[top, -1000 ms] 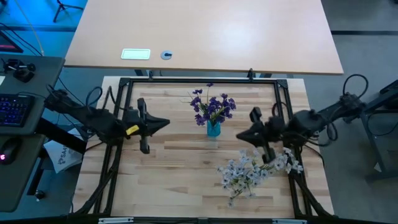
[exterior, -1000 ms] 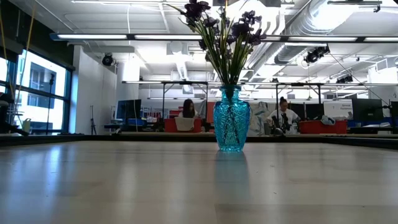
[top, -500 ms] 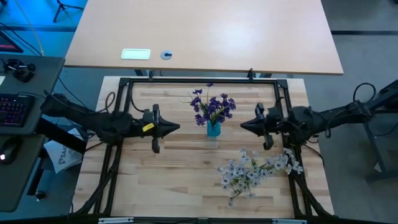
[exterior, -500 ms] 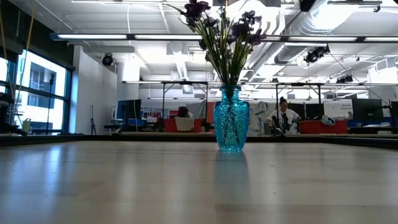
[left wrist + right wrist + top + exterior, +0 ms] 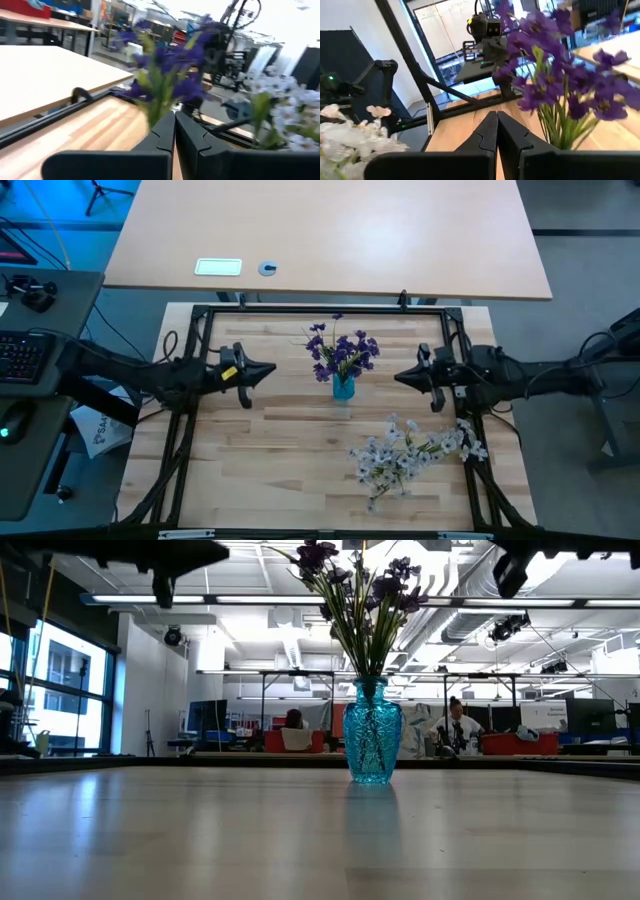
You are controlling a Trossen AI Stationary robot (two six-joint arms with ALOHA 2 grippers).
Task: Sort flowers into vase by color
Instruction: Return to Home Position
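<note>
mid-desk, toward the back: purple flowers (image 5: 341, 352) stand upright in a blue vase (image 5: 343, 387). white flowers (image 5: 410, 450) sit bunched near the front right of the desk (image 5: 260, 470), well apart from the blue vase; can't tell from above what holds them. left end effector (image 5: 266, 371) hangs to the left of the blue vase, pointing at it, fingers pressed together with nothing between them. right end effector (image 5: 402, 377) mirrors it on the other side, also pinched closed and empty, just behind the white flowers. neither touches flowers or vase. low view: only the blue vase and purple flowers show on the desk, arms up at the top edge. a person (image 5: 458, 728) sits in the room beyond.
</note>
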